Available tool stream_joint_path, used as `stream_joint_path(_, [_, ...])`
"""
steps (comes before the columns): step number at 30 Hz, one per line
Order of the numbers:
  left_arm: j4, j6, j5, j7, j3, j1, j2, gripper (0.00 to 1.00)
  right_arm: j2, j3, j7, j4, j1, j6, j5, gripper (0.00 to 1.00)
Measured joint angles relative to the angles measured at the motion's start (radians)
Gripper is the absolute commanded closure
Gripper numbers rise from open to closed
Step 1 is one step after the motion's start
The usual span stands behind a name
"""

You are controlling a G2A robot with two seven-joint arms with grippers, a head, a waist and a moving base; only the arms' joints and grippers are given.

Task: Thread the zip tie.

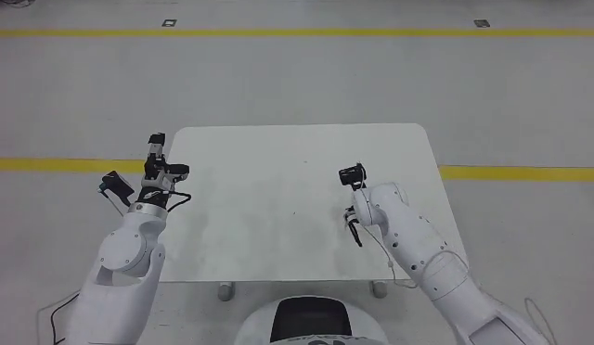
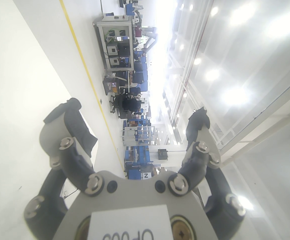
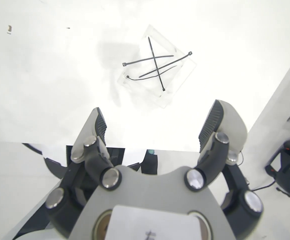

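Observation:
Several black zip ties point(image 3: 145, 60) lie crossed in a shallow clear tray point(image 3: 182, 77) on the white table point(image 3: 55, 71). My right gripper point(image 3: 157, 108) hangs open above the table, a short way from the tray, with nothing between its ribbed pads point(image 3: 208, 123). In the top view the right gripper point(image 1: 354, 228) is over the table's right half, near the front. My left gripper point(image 2: 136, 107) is open and empty, pointing out into the room; from above, the left gripper point(image 1: 160, 159) sits at the table's left edge.
The white table point(image 1: 297, 159) stands on a pale floor with yellow lines point(image 1: 297, 32). A few small dark specks point(image 3: 9, 28) lie on the table surface. Racks and workstations point(image 2: 115, 46) stand far off in the room.

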Motion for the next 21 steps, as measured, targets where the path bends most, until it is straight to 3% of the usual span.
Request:
stream_joint_path(12, [0.000,0.000,0.000,0.000,0.000,0.000,0.000,0.00,-0.194,0.211,-0.002,0.062,-0.062,0.000,-0.214,0.00])
stream_joint_path(21, [0.000,0.000,0.000,0.000,0.000,0.000,0.000,0.00,-0.238,0.249,-0.007,0.109,-0.040,0.000,-0.205,0.00])
